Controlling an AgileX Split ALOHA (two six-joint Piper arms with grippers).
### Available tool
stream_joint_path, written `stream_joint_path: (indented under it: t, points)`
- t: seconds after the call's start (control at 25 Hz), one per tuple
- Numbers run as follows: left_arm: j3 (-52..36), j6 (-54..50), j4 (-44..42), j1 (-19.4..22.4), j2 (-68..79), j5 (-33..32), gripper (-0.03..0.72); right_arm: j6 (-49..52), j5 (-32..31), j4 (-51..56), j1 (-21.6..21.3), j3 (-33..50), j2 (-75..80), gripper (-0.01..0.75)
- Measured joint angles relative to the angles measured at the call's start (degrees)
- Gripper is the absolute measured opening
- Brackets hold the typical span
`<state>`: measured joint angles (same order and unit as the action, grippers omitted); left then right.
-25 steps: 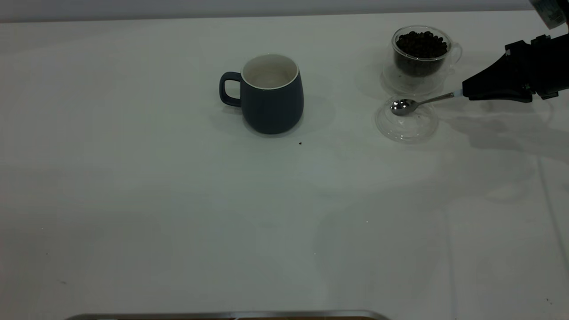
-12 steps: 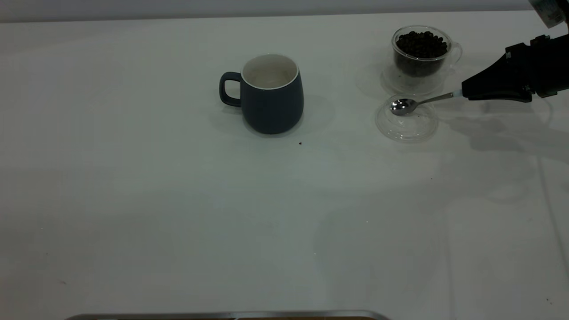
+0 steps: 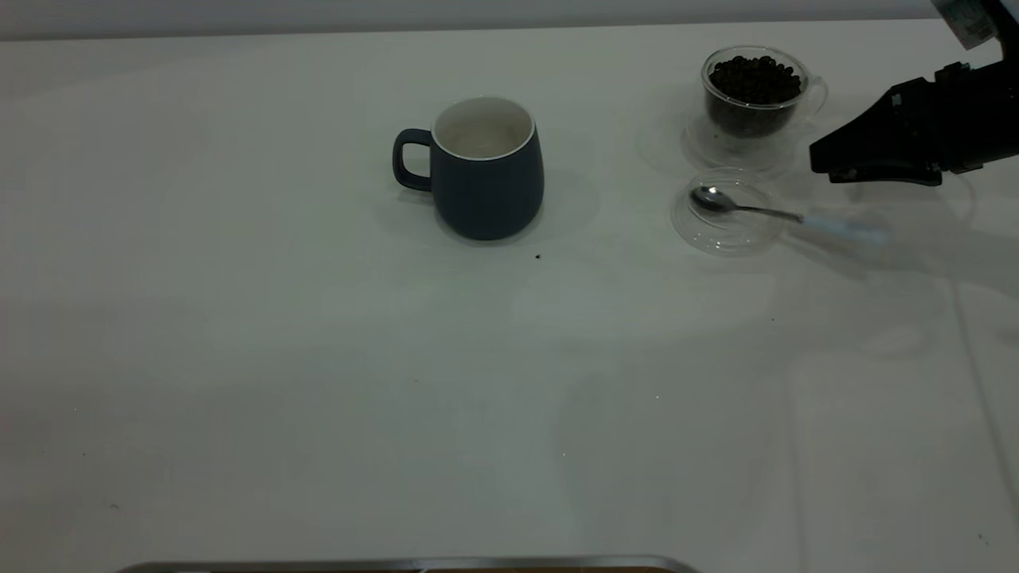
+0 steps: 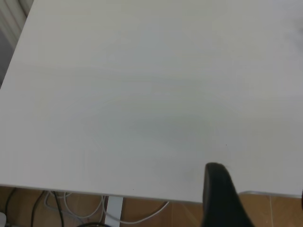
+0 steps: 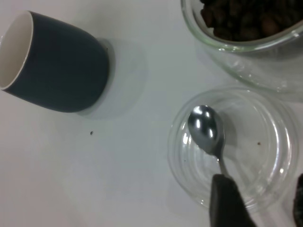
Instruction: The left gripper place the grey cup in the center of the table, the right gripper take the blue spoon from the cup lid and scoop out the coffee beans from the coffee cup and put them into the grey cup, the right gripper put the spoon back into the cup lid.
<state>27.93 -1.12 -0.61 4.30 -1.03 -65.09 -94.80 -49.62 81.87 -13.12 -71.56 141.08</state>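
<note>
Dark grey cup [image 3: 486, 171] upright mid-surface, handle to the left, white inside, clear lid [image 3: 728, 211] flat near glass coffee cup [image 3: 755, 91] full of beans, spoon [image 3: 784, 214] bowl resting in lid, pale blue handle coming down towards the surface

This looks like a robotics lab bench, not a kitchen. A plain white table [image 3: 318, 382] fills the exterior view, bare of any household clutter, with a blank pale wall [image 3: 478, 12] along its far edge. Beneath the table edge close to the left gripper [image 4: 222, 198], loose white cables [image 4: 71, 205] trail over a wood-toned floor [image 4: 156, 215]. A black robot arm [image 3: 947, 119] reaches in at the far right corner.
</note>
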Motion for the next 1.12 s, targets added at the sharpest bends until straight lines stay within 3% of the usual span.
stream_joint_path:
  t: [0.24, 0.72, 0.92, 1.12]
  points:
    - [0.00, 0.09, 0.00, 0.00, 0.00, 0.00, 0.474, -0.16, 2.75, 3.00, 0.07, 0.00, 0.00, 0.508]
    - [0.00, 0.09, 0.00, 0.00, 0.00, 0.00, 0.474, 0.44, 3.19, 2.78, 0.18, 0.00, -4.66, 0.519]
    - [0.00, 0.09, 0.00, 0.00, 0.00, 0.00, 0.474, 5.98, 0.63, -2.70, 1.55, 0.00, -16.24, 0.519]
    - [0.00, 0.04, 0.00, 0.00, 0.00, 0.00, 0.474, 19.41, -2.35, -16.19, 4.02, 0.06, -35.74, 0.519]
